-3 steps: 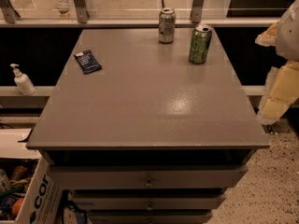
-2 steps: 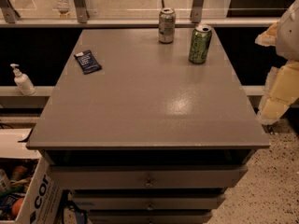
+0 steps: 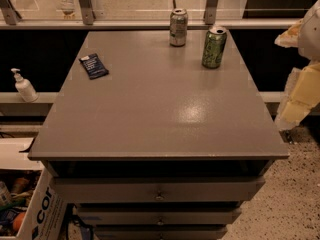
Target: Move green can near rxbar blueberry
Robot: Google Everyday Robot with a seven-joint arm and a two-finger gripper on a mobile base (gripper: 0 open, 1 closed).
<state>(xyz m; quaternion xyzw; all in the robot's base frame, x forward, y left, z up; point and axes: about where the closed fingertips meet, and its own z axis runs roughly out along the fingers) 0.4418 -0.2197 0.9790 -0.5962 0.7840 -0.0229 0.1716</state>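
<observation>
A grey table (image 3: 160, 114) fills the view, with the green can (image 3: 214, 47) standing upright at about 1 o'clock on its top, near the far right corner. The rxbar blueberry (image 3: 93, 66) lies flat at 10 o'clock, close to the left edge and well apart from the can, its dark wrapper turned slightly askew.

A silver can (image 3: 178, 27) stands upright at 12 o'clock by the far edge, near the green can and at about 11 o'clock from it. It sits further back than the straight line from green can to bar.

The gripper (image 3: 301, 91) hangs off the table at 3 o'clock, a pale cream shape at the right edge of the view, beyond the tabletop and touching neither can. It is spread wide open.

Past the table at 12 o'clock runs a pale rail (image 3: 125, 23) with upright posts. At 9 o'clock a white pump bottle (image 3: 23, 86) stands on a low ledge beside the table. A cardboard box (image 3: 42, 209) holding mixed items sits on the ground at 8 o'clock. Drawers (image 3: 159, 190) with small knobs stack under the tabletop at 6 o'clock, and a speckled floor (image 3: 290, 204) shows at 5 o'clock.
</observation>
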